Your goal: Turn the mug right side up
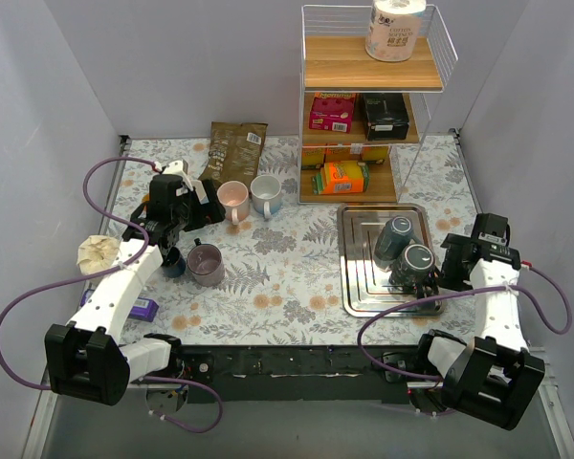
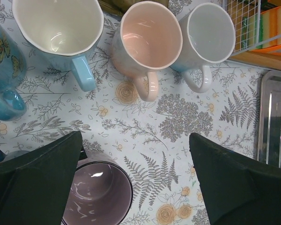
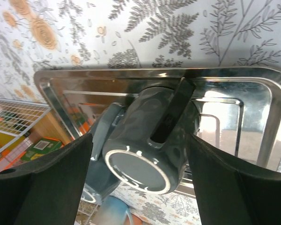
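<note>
The target mug (image 3: 145,140) stands base-up on the steel tray (image 3: 131,75), toward its near right part, just beside a second dark mug (image 3: 102,136) that also looks inverted. My right end effector (image 3: 140,138) is spread wide, one finger on each side of the mug wall; I cannot tell whether either one touches it. The handle (image 3: 171,110) lies on the side facing the wrist camera. To do this step well, I would centre the mug between the fingers, keep them clear of the handle and the neighbouring mug, then close firmly on the wall, because glazed ceramic is likely to slip during the roll. The left end effector (image 2: 136,140) hangs open and empty above an upright purple mug (image 2: 100,197) on the floral surface (image 2: 145,126)
</note>
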Available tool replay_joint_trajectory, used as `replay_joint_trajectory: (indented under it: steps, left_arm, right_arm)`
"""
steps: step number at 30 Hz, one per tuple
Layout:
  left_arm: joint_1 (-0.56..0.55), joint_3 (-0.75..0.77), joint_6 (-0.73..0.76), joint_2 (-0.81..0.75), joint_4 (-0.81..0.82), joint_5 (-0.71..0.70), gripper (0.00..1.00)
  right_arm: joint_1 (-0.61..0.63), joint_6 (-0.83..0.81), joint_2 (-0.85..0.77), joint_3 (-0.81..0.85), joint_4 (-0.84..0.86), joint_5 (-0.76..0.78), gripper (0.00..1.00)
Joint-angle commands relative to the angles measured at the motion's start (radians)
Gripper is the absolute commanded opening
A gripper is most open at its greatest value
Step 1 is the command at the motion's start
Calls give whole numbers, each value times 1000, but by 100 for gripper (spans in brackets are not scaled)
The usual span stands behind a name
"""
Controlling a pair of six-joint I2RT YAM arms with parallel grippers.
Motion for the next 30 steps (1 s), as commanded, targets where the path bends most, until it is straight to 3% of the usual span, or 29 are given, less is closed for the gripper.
replay_joint_trajectory:
  steps: [1, 10, 17, 27, 30]
  left_arm:
    - [-1, -6, 11, -24, 12, -40, 98]
    - [-1, -16, 14, -17, 15, -53, 98]
    - [-1, -19, 13, -11, 18, -53, 98]
    - [-1, -21, 14, -2, 18, -60, 98]
    - [1, -21, 14, -2, 18, -63, 98]
  right_arm:
    - [-4, -2, 5, -34, 12, -18, 87]
    - [-1, -5, 32, -71, 86, -22, 79]
    - [0, 9, 40, -97, 127, -27, 57]
    - [8, 12, 83, -115, 158, -39, 50]
    - [10, 12, 92, -121, 164, -44, 40]
